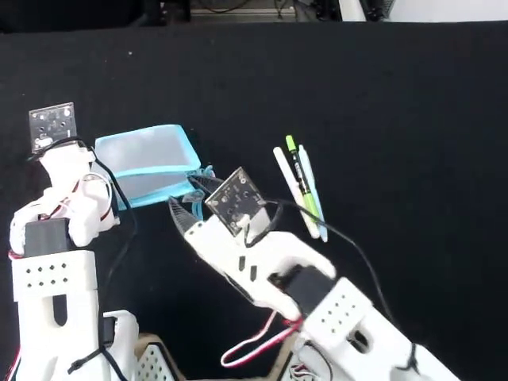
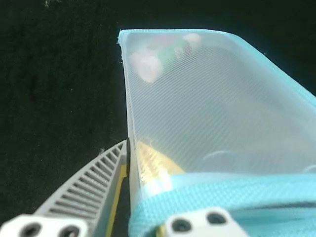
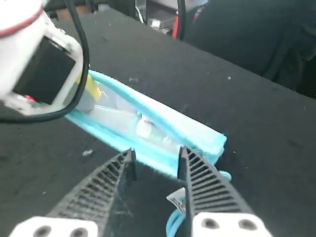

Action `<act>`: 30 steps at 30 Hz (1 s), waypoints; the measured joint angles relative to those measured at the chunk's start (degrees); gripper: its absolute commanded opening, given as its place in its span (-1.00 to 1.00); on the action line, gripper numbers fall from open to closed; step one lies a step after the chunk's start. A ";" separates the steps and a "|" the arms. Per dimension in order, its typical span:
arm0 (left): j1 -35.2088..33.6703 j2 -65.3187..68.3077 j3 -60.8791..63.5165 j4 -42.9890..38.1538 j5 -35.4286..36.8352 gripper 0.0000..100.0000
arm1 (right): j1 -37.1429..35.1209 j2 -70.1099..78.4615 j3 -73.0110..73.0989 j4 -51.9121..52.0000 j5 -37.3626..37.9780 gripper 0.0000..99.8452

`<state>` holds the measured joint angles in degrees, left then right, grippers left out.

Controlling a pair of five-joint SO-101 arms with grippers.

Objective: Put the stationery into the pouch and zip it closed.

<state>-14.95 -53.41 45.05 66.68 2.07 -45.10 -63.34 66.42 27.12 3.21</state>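
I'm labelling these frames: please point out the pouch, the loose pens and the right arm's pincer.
pouch (image 1: 147,159), high view, on its mesh side panel.
loose pens (image 1: 305,188), high view, on the middle pen's barrel.
right pincer (image 3: 157,152), right wrist view, midway between its open fingertips.

Light-blue mesh pouch, white and green pens, black table

A robotics lab, by the black-clothed table, white printed arm and loose cables.
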 measured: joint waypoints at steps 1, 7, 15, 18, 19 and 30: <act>0.00 0.00 0.00 0.00 0.00 -0.93 | 0.70 -1.41 -1.41 2.99 0.00 -0.74; 0.09 0.00 0.00 0.00 0.00 -0.93 | 14.24 -4.48 -7.21 9.49 0.00 -0.74; 0.09 0.00 0.00 0.00 0.00 -0.93 | 26.64 8.35 -12.48 6.77 -0.09 -0.74; 0.09 0.00 0.00 0.00 0.00 -0.93 | 28.31 17.32 -16.53 6.24 -0.18 -0.74; 0.09 0.00 0.00 0.00 0.00 -0.93 | 29.01 20.48 -18.11 6.24 -0.18 -0.74; 0.09 0.00 0.00 0.00 0.00 -0.93 | 32.62 44.48 -29.36 6.24 -0.18 -0.74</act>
<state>-14.86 -53.41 45.05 66.68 2.07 -12.48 -18.86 37.05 33.36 3.03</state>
